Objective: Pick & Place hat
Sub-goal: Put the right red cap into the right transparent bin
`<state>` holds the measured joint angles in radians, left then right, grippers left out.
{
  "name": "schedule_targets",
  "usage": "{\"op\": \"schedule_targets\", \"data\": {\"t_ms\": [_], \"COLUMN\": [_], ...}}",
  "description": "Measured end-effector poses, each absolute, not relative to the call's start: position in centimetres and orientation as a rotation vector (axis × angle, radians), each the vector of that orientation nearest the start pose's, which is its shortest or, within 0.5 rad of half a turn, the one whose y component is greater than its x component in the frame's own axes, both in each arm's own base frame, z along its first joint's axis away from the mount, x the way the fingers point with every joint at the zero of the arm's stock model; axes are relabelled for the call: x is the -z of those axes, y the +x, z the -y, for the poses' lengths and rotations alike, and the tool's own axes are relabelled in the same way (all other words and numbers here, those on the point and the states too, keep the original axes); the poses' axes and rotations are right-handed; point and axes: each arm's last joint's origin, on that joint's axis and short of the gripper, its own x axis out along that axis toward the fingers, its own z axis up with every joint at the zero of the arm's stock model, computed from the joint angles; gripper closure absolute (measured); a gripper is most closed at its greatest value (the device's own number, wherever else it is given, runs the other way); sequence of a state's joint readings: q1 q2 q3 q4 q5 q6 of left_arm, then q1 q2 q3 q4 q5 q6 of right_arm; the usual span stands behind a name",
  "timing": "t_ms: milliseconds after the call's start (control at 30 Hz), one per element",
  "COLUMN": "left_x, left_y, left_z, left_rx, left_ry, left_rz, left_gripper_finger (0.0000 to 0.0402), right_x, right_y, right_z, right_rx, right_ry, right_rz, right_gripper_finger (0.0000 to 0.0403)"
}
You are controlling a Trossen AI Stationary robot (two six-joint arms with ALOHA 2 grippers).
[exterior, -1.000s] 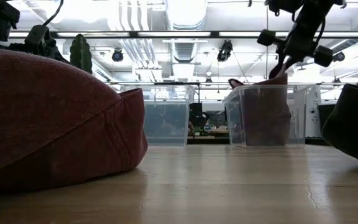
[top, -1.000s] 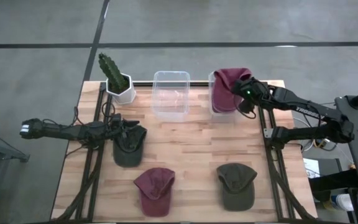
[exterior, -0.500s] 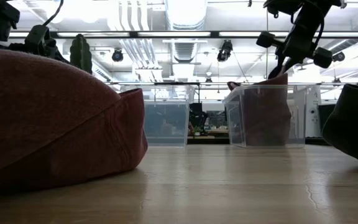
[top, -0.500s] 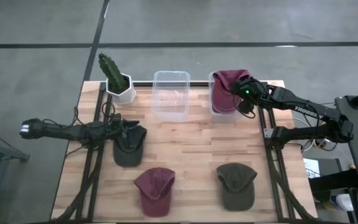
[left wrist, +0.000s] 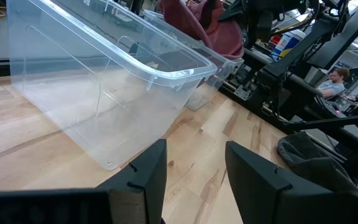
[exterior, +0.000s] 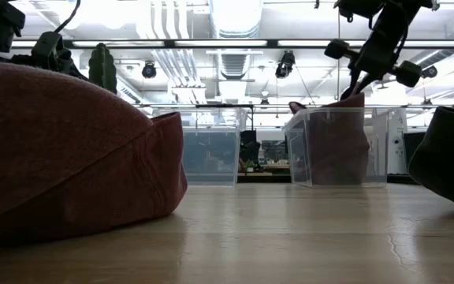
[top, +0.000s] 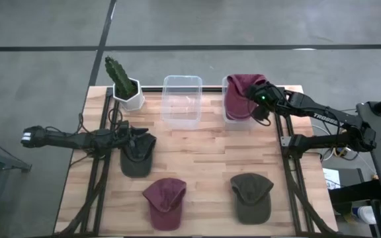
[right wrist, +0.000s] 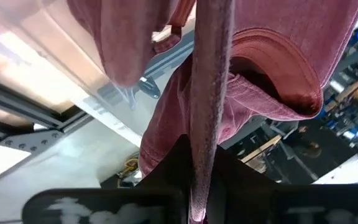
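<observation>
Four hats are in view. A maroon hat (top: 240,96) hangs in the clear right bin (top: 229,118), and my right gripper (top: 261,100) is shut on it above the bin's right side. My left gripper (left wrist: 194,180) is open and sits well above the table, over the far end of a dark green hat (top: 137,158) lying on the table's left side; I cannot tell whether it touches it. A second maroon hat (top: 165,202) and a second green hat (top: 251,197) lie near the table's near edge. My right gripper pinches the maroon hat's brim (right wrist: 207,118) between its two fingers; the brim shows edge-on as a thin strip running away from them. The fingers come from above, slanting in from the table's right. The crown (right wrist: 272,74) hangs below, inside the bin (exterior: 337,146).
An empty clear bin (top: 182,99) stands at the far middle of the table, left of the right bin. A potted cactus (top: 123,82) stands at the far left corner. Bare wood lies between the bins and the near hats. Black rails run along both table sides.
</observation>
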<state>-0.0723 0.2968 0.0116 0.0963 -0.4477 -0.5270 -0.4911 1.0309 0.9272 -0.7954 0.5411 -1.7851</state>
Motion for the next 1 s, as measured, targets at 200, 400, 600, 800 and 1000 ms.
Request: {"op": "schedule_targets", "data": {"t_ms": [200, 400, 600, 800, 1000], "left_x": [-15.2, -15.2, -15.2, -15.2, -15.2], "left_y": [11.2, 11.2, 11.2, 11.2, 11.2], "left_z": [-0.4, -0.4, -0.4, -0.4, -0.4], "left_rx": [-0.413, -0.413, -0.413, -0.413, -0.412], "left_ry": [-0.47, -0.471, -0.47, -0.47, -0.459], "left_rz": [-0.081, -0.08, -0.081, -0.081, -0.083], "left_gripper_finger": [0.0246, 0.0246, 0.0246, 0.0246, 0.0246], "right_x": [-29.2, -29.2, -29.2, -29.4, -30.5], "right_y": [16.2, 16.2, 16.2, 16.0, 14.8], "right_z": [10.4, 10.4, 10.4, 10.3, 9.8], "right_rx": [-0.122, -0.122, -0.12, -0.098, 0.002], "right_ry": [-1.485, -1.486, -1.488, -1.478, -1.496], "right_rz": [-1.508, -1.511, -1.514, -1.506, -1.521], "right_gripper_finger": [0.0374, 0.0332, 0.0295, 0.0268, 0.0257]}}
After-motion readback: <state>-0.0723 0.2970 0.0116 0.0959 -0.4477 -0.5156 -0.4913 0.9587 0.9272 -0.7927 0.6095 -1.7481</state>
